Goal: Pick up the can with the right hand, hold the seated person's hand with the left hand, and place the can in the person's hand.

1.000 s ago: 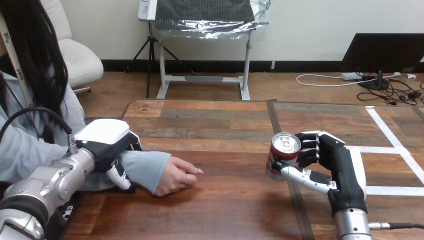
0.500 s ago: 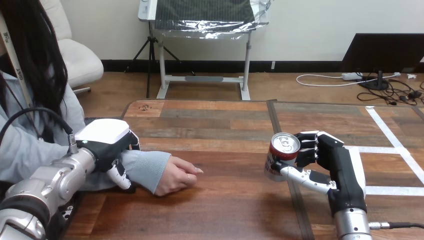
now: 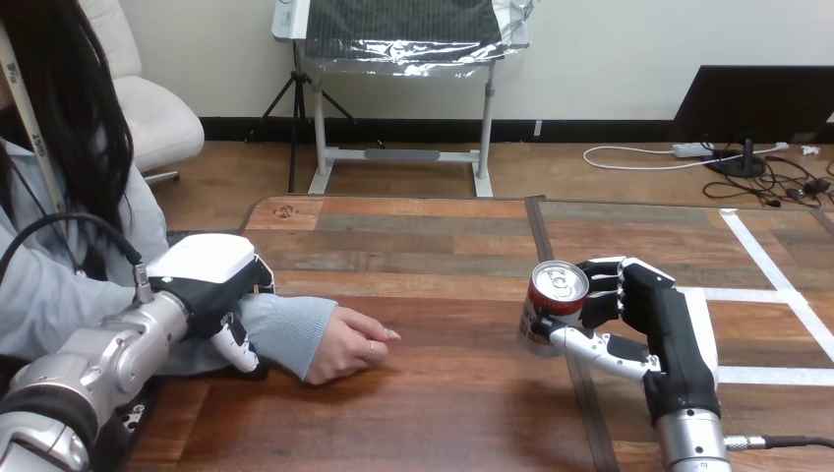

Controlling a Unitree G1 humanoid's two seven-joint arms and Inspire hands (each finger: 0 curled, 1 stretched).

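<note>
Your right hand (image 3: 674, 329) is wrapped round the upright can (image 3: 553, 310), and the person's hand (image 3: 346, 346), forearm gripped by your left hand (image 3: 207, 275), sits well off left.

I logged the can (image 3: 553, 307) as red down the side, paler near its base, with a plain silver top. The right hand (image 3: 671, 329) read black with white shells, its fingers banded black and white. The left hand (image 3: 207, 267) showed a broad white shell over black, and both forearms were silver. I noted the table (image 3: 443, 393) as grained planks in mixed browns, some reddish and some greyish. White tape (image 3: 759, 258) striped its right part. The sleeve (image 3: 287, 329) was pale blue-grey.
</note>
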